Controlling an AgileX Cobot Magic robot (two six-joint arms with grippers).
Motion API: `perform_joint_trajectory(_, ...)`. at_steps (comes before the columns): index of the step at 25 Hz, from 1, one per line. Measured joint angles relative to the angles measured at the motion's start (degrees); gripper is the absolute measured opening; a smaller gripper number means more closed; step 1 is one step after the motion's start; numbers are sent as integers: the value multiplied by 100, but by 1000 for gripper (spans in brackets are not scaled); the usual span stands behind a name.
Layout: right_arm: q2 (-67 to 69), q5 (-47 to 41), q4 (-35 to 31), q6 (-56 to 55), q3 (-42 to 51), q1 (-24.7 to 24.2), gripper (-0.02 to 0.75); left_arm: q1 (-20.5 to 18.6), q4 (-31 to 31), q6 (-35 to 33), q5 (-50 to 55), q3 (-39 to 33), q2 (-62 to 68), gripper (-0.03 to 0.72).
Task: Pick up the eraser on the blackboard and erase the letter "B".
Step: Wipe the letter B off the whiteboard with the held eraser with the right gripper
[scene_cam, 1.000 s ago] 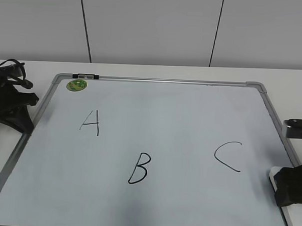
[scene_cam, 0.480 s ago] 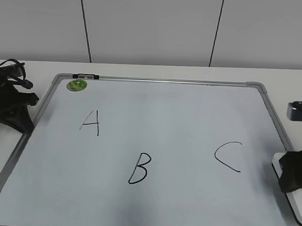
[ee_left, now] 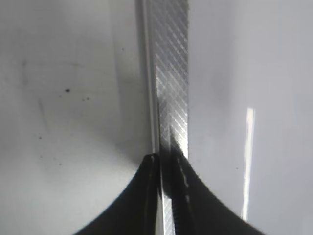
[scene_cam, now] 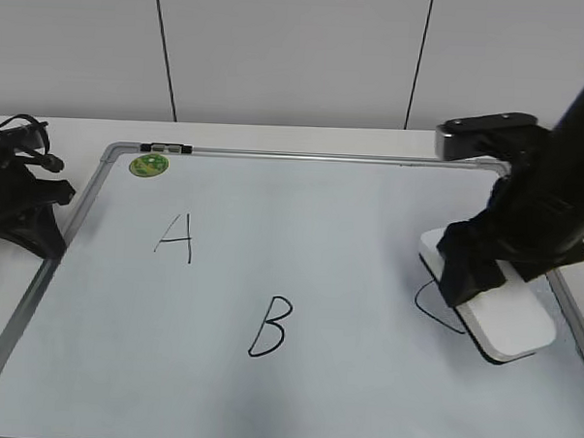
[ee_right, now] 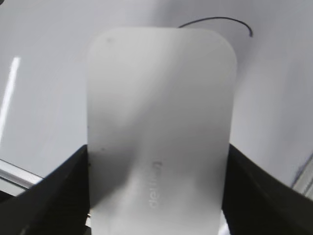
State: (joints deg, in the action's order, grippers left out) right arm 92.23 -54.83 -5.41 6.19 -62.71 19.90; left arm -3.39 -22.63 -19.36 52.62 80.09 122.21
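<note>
The blackboard [scene_cam: 321, 220] is a white board with a grey frame, bearing black letters "A" [scene_cam: 176, 236], "B" [scene_cam: 269, 327] and "C" [scene_cam: 432, 308]. My right gripper [scene_cam: 474, 275] is shut on the white eraser [scene_cam: 506, 320] and holds it over the right part of the board, covering part of the "C". The right wrist view shows the eraser [ee_right: 159, 122] between the jaws, with a "C" stroke [ee_right: 217, 22] beyond it. The "B" is to the eraser's left, apart from it. My left gripper [scene_cam: 26, 212] rests shut at the board's left edge, over the frame [ee_left: 171, 73].
A round green magnet [scene_cam: 148, 164] sits at the board's top left corner, next to a small black clip [scene_cam: 166, 149] on the frame. The white table [scene_cam: 296, 137] runs behind the board to a grey panelled wall.
My right arm has risen from the board's lower right edge and moved left and up over the board with the eraser, now over the "C". The left arm has not moved.
</note>
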Motion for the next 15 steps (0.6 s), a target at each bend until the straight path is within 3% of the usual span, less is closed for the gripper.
perform_joint_trajectory(6,907,-72,0,408,-618,634,540,0,-10,0,13,0,0,34)
perform_joint_trajectory(15,2061,-61,-5,859,-1543,1109,540,0,-32,0,26,0,0,34)
